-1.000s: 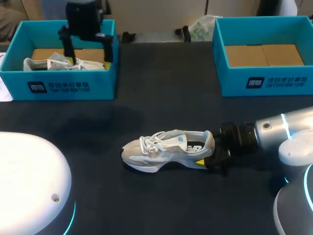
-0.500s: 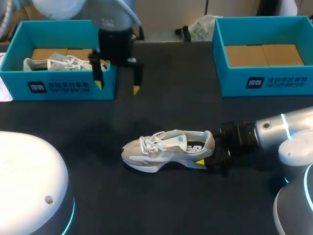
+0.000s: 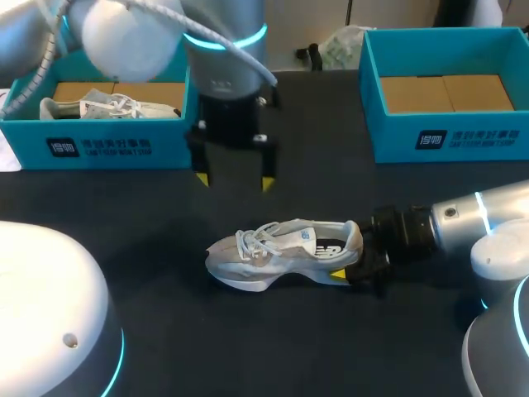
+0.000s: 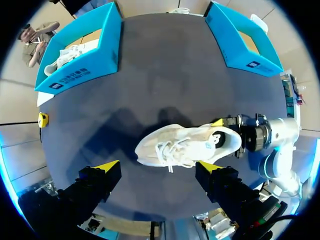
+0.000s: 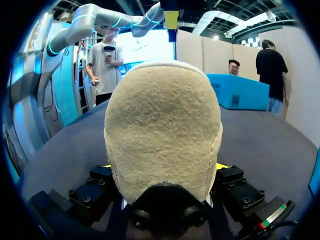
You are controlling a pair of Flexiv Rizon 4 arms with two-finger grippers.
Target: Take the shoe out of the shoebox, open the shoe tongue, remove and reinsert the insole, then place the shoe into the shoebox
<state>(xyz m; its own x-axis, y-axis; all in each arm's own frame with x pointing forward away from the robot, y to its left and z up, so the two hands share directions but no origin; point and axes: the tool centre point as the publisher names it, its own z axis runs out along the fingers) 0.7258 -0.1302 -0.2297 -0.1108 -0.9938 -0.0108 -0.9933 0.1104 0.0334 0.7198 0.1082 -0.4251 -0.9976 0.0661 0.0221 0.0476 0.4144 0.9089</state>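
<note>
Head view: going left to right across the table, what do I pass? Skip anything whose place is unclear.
left shoebox → shoe on the table → right tool at its heel → right shoebox

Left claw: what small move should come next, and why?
Probably lower the left claw toward the laces to start opening the shoe. It hangs open above the sneaker, touching nothing, while the right claw is shut on the heel, steadying the sneaker on the table.
</note>
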